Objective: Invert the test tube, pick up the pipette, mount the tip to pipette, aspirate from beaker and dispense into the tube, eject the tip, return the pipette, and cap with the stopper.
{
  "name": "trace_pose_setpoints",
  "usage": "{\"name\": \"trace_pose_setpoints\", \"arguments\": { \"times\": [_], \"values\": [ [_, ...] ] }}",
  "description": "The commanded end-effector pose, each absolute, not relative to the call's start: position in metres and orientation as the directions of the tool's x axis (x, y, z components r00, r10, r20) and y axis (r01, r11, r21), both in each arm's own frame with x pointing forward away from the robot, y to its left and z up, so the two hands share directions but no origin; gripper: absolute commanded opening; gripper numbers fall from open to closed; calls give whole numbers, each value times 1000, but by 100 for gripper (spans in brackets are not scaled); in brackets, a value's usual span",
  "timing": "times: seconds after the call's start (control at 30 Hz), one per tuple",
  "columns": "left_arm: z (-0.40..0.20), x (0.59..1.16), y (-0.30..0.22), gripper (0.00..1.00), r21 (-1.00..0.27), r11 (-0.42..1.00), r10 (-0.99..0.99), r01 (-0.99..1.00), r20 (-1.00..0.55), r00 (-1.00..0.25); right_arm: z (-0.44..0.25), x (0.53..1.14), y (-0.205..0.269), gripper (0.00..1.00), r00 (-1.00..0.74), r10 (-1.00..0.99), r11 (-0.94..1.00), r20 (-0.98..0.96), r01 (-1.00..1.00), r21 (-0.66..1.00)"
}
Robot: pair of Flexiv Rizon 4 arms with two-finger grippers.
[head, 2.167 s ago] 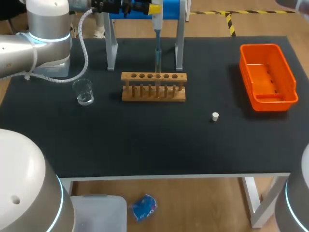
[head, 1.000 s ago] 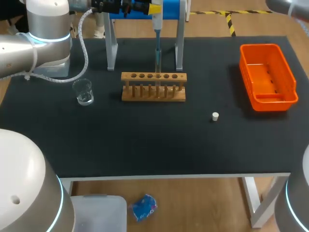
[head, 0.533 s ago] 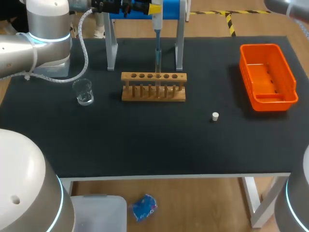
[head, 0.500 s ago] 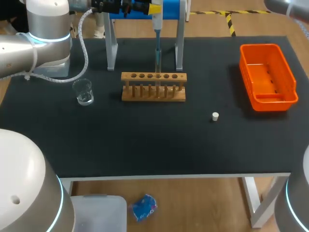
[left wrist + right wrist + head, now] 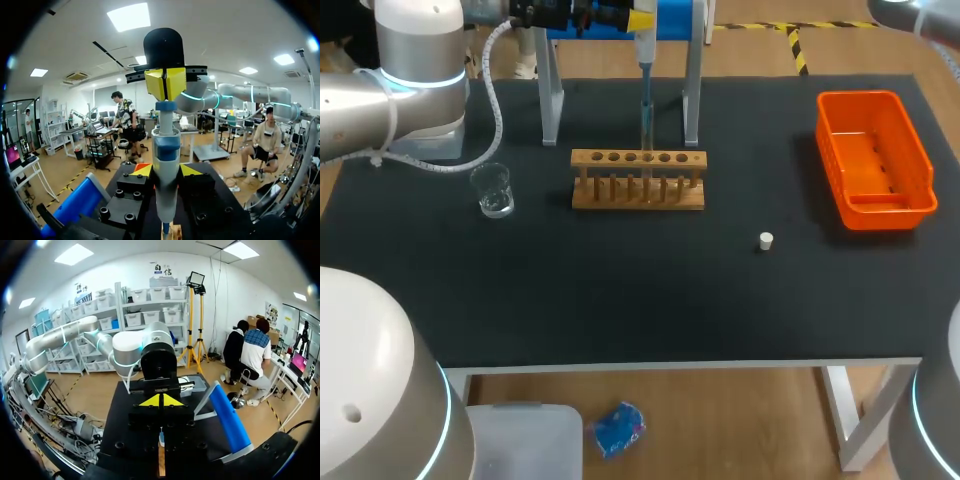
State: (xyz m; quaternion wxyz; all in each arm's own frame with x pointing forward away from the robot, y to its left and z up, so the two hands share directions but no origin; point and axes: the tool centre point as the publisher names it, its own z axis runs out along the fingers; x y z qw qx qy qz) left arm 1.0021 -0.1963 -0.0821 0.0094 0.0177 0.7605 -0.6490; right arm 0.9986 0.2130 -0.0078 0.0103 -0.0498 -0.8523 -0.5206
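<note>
In the head view my left gripper [image 5: 638,17] is above the far middle of the table, shut on the pipette [image 5: 646,60]. The pipette hangs upright, and its clear tip reaches down into a test tube [image 5: 646,150] standing in the wooden rack [image 5: 638,194]. The left wrist view shows the pipette body [image 5: 166,150] held between the yellow fingertips of my left gripper [image 5: 166,171]. A glass beaker [image 5: 494,190] stands left of the rack. The small white stopper [image 5: 766,240] lies to the rack's right. My right gripper [image 5: 161,400] is shut and holds nothing, right above the pipette, at its plunger.
An orange bin [image 5: 922,170] sits at the right side of the table. The pipette stand, with grey legs [image 5: 551,100] and a blue top bar, straddles the space behind the rack. The black mat in front of the rack is bare.
My right arm has edged a little further into the head view's top right corner. The left arm, pipette and table objects have not moved.
</note>
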Motion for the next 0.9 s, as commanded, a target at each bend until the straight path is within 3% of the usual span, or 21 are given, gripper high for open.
{"name": "trace_pose_setpoints", "arguments": {
  "times": [0.03,0.9],
  "values": [
    [-79,1002,-196,0,-987,155,13,40,-38,-999,-12,998,212,0,-995,73,457,72,97,884],
    [-79,1002,-196,0,-987,155,13,40,-38,-999,-34,992,212,0,-991,70,473,113,132,871]
  ]
}}
